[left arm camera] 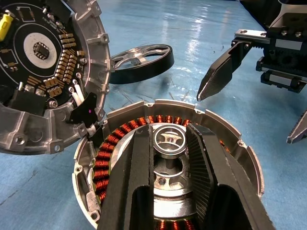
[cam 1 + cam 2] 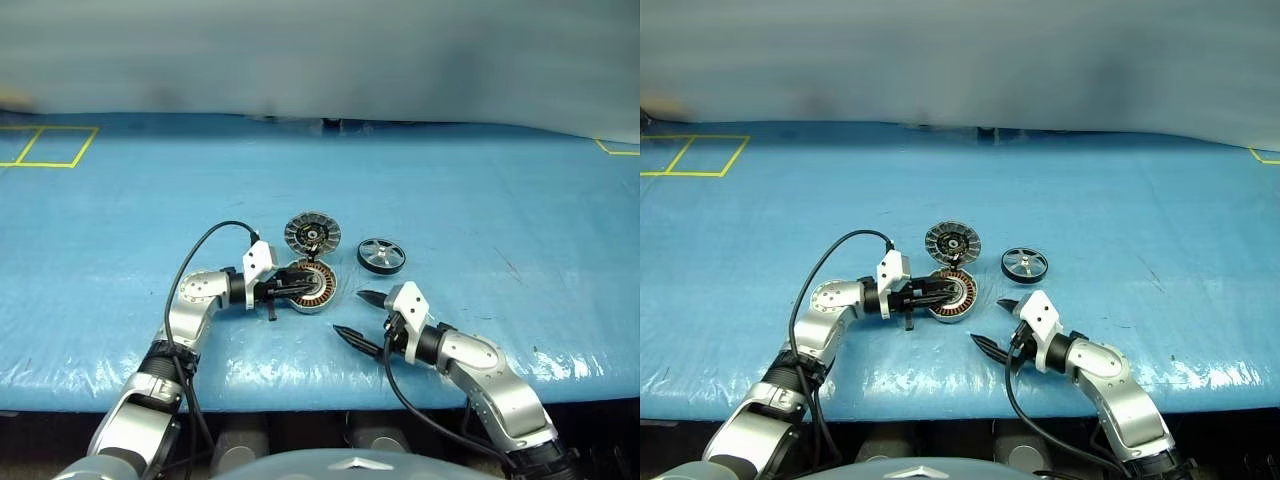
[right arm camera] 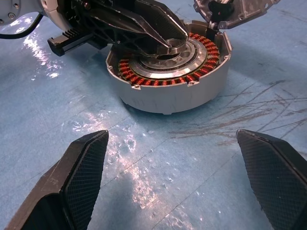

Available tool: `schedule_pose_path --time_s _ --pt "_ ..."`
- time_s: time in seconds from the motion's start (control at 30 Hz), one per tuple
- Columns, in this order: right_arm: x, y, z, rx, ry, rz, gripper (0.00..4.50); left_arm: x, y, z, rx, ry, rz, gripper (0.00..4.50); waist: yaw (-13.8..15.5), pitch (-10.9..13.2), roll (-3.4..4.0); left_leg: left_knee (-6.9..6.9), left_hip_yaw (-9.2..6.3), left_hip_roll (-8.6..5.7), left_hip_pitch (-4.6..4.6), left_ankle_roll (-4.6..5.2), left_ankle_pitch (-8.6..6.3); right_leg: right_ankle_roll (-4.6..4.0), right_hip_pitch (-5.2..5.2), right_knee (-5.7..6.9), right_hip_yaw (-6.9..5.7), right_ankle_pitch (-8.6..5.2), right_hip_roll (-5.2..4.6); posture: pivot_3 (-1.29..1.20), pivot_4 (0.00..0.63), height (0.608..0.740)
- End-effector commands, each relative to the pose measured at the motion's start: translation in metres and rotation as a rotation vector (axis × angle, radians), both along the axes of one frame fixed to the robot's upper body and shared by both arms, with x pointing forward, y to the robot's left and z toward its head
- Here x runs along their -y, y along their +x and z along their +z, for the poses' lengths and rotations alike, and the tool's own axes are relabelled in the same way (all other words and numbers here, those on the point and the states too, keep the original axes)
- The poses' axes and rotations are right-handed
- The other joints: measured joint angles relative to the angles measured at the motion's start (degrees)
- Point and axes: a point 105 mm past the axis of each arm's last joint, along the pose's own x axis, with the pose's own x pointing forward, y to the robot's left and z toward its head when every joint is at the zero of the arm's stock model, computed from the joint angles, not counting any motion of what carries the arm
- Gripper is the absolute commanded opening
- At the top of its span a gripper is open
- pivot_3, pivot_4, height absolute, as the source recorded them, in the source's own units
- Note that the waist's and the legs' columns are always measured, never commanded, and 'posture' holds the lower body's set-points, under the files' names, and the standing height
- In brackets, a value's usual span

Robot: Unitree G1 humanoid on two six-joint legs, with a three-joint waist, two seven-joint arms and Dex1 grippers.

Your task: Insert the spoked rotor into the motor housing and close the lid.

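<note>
The motor housing (image 2: 326,290) lies on the blue table, its copper windings and silver centre facing up. Its lid (image 2: 312,234) stands open behind it, inner face showing, joined at the rim. My left gripper (image 1: 170,136) reaches over the housing from the left, its two fingers closed on a small silver ring just above the centre hub. The spoked rotor (image 2: 381,255), black-rimmed with silver spokes, lies flat on the table just right of the housing, touched by nothing. In front of and right of the housing, my right gripper (image 2: 349,313) hovers open above the table with nothing between its fingers.
Yellow tape lines (image 2: 45,148) mark the table's far left, and another yellow tape mark (image 2: 615,149) sits at the far right. The table's front edge (image 2: 320,395) runs just below my arms. A black cable (image 2: 205,245) loops over the left arm.
</note>
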Motion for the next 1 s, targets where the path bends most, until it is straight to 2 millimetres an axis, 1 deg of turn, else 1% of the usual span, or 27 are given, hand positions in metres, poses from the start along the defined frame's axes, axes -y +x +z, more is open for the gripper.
schedule_pose_path --time_s 0.03,0.2,0.6,1.0 --pt "-0.0027 0.0022 0.0095 0.043 0.017 0.013 4.5 -0.0017 0.0024 0.0116 0.043 -0.024 0.011 0.62 0.0 0.0 0.0 0.0 0.0 0.0 0.0 0.0 0.0 0.0 0.0 0.0 0.0 0.0 0.0 0.0 0.15 0.74" --pt "-0.0022 0.0024 0.0095 0.044 0.014 0.014 4.5 -0.0029 0.0022 0.0111 0.047 -0.014 0.01 0.62 0.0 0.0 0.0 0.0 0.0 0.0 0.0 0.0 0.0 0.0 0.0 0.0 0.0 0.0 0.0 0.0 0.15 0.74" --pt "-0.0032 0.0032 0.0096 0.045 0.013 0.023 4.5 -0.0065 0.0019 0.0178 0.083 -0.02 0.007 0.62 0.03 0.0 0.0 0.0 0.0 0.0 -0.01 0.0 0.0 0.0 0.0 0.0 0.0 0.0 -0.01 0.0 0.15 0.74" --pt "-0.0041 0.0035 0.0093 0.044 0.011 0.029 4.5 -0.0073 -0.0026 0.0107 0.073 0.015 -0.011 0.62 0.02 0.0 0.0 0.0 0.0 0.0 -0.01 0.0 0.0 0.01 -0.01 0.0 0.0 0.01 0.0 0.0 0.15 0.74"
